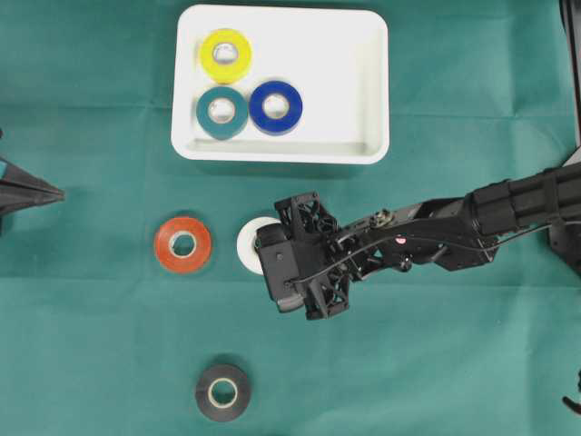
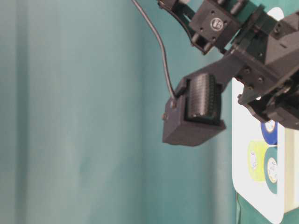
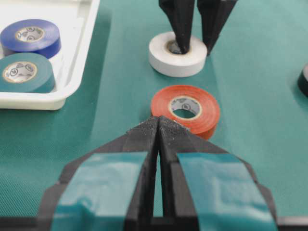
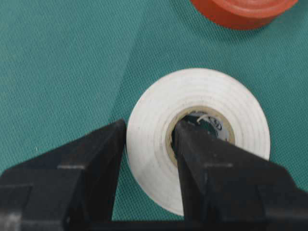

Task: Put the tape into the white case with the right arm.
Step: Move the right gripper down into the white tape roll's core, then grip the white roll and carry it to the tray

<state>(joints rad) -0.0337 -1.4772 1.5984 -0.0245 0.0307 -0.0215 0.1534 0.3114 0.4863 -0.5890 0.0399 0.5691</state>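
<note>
A white tape roll lies flat on the green cloth just below the white case. The all-black right gripper is shut on the roll's wall. One finger sits inside the core and the other outside against the rim. From the left wrist view, the same two black fingers come down onto the white tape. The left gripper, with light-blue bands, is shut and empty at the table's left edge.
The case holds a yellow roll, a teal roll and a blue roll. An orange roll lies just left of the white tape. A black roll sits near the front edge.
</note>
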